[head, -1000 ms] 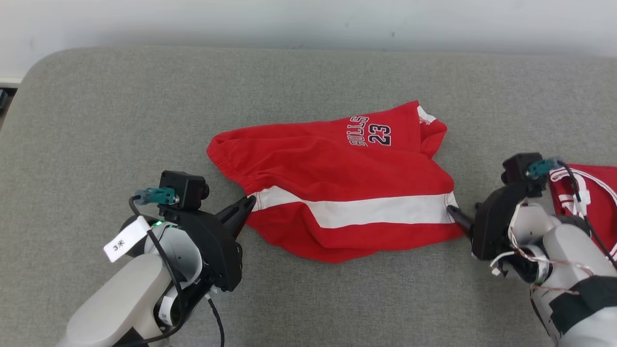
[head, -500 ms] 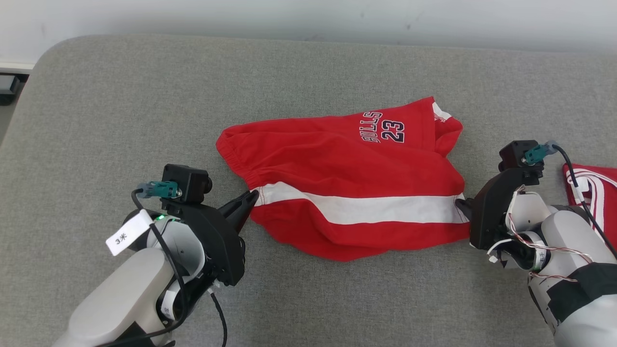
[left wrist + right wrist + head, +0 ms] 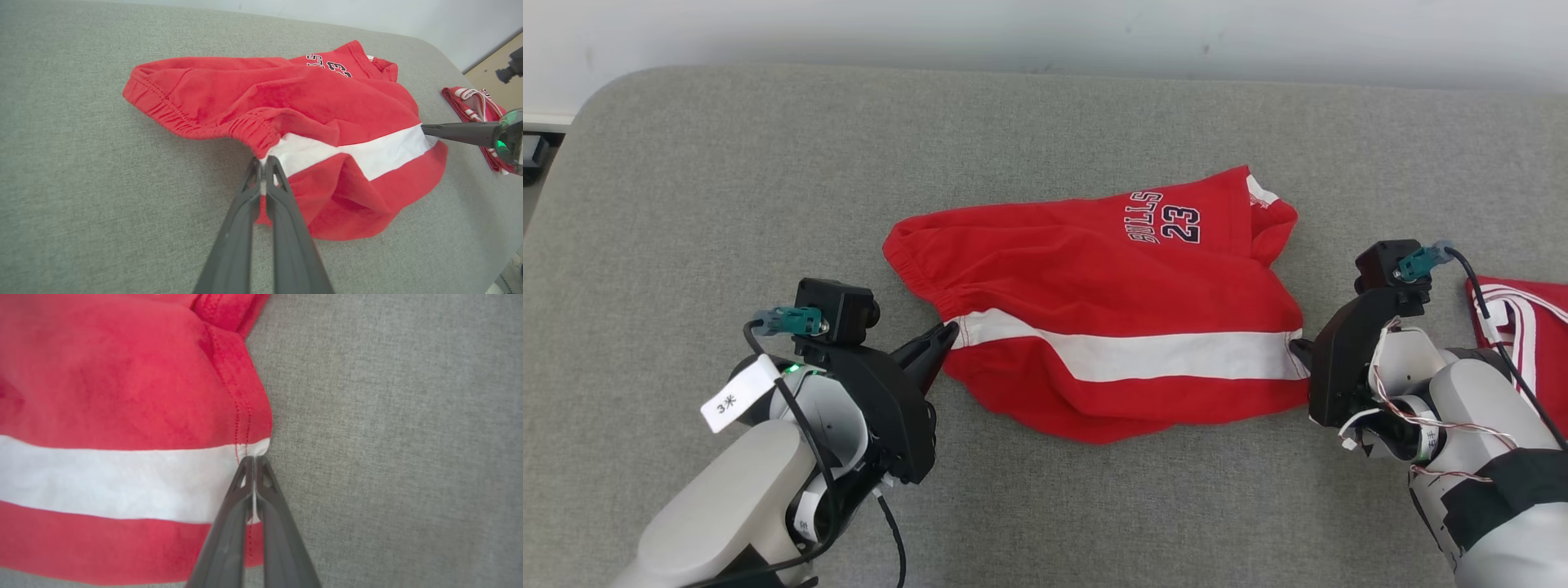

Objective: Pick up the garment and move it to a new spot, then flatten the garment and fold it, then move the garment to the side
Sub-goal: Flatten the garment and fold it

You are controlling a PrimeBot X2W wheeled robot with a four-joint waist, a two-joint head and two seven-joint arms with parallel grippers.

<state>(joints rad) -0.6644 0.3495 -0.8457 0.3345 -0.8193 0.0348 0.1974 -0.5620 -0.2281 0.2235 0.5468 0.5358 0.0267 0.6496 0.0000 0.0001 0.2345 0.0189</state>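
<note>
Caught only a strip of a second red piece (image 3: 1552,351) at the head view's right edge, partly behind the right arm. Could make out the tips of the right gripper (image 3: 1294,347) against the hem of the garment (image 3: 1094,294) there. Read just part of the lettering (image 3: 333,67) in the left wrist view, past a fold covering the rest. Found the garment cropped left and top, softly blurred, in the right wrist view.
</note>
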